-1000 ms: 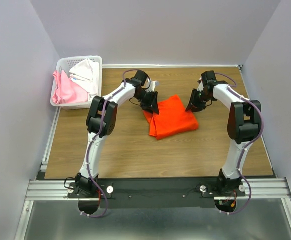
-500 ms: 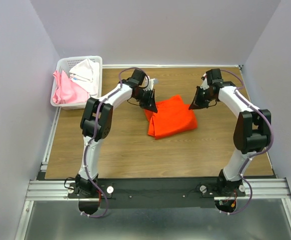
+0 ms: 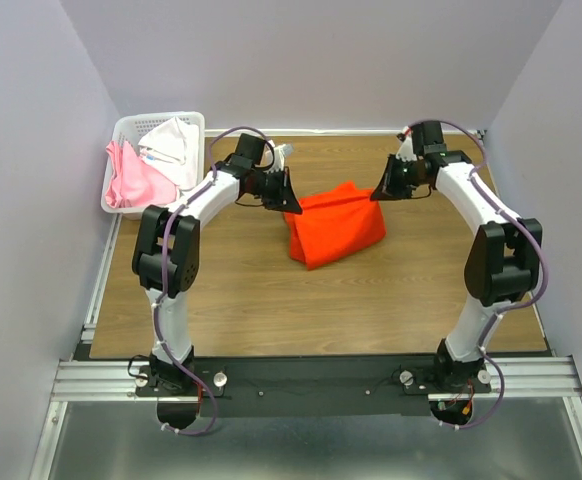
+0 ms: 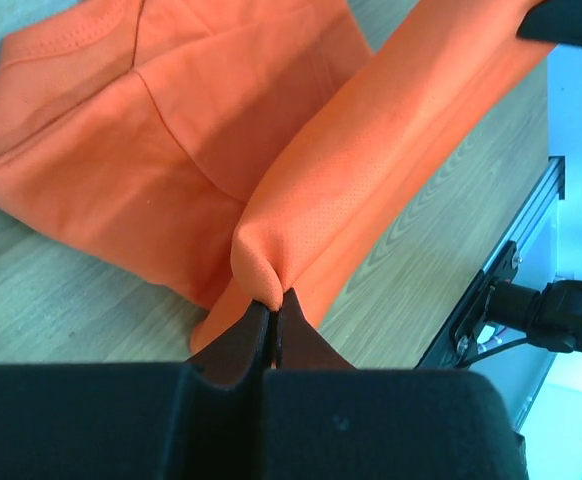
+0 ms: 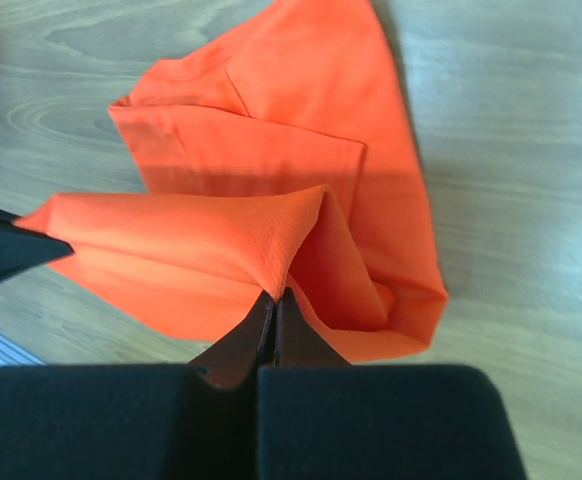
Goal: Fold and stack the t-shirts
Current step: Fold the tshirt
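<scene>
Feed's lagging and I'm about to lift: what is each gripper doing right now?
Left gripper: closed, pinching a corner of the orange shirt.
Right gripper: closed, pinching another corner of the orange shirt.

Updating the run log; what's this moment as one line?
left gripper: shut on orange shirt | right gripper: shut on orange shirt | edge held up between them, rest on table | basket: pink shirt, white shirt

No readable text, labels, brands or nos. on anything in any view.
</scene>
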